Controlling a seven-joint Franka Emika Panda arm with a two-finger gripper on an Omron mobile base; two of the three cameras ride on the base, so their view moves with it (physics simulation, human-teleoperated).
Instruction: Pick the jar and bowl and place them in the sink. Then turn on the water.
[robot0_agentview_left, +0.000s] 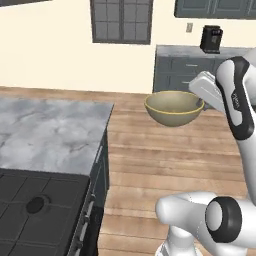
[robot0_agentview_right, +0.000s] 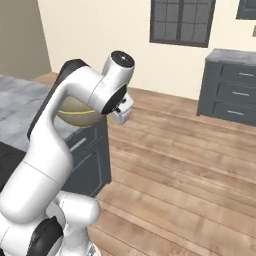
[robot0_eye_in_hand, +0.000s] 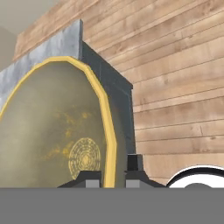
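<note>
In the left base view, the bowl (robot0_agentview_left: 173, 107) is seen in the air at centre right of the frame, upright, above the wooden floor (robot0_agentview_left: 165, 160) and clear of the grey marble counter (robot0_agentview_left: 50, 132) at the left. Its right rim is met by the white hand of the arm, and the gripper (robot0_agentview_left: 202, 103) itself is largely hidden there behind the rim, so the fingertips cannot be made out. A dark cooktop (robot0_agentview_left: 40, 210) is cut off by the lower left corner; a dark cabinet (robot0_agentview_left: 185, 70) and a black appliance (robot0_agentview_left: 211, 38) stand far back at the upper right. Open floor lies between the counter edge and the bowl. In the right base view, most of the bowl (robot0_agentview_right: 77, 112) is covered by the arm at centre left, only a tan curve of its underside being shown; the fingers are hidden behind the wrist. The counter (robot0_agentview_right: 20, 100) is cut off by the left edge, and wide bare floor (robot0_agentview_right: 190, 165) is left at the right, up to a dark cabinet (robot0_agentview_right: 232, 92). In the hand view, the bowl (robot0_eye_in_hand: 52, 131) is shown tilted on edge at the left, its speckled inside facing the camera and its left side cut off. The gripper (robot0_eye_in_hand: 113, 176) is pressed together on the yellow rim, one fingertip on each face. The counter end (robot0_eye_in_hand: 105, 78) is seen just behind the bowl, with plank floor (robot0_eye_in_hand: 175, 87) to the right.
</note>
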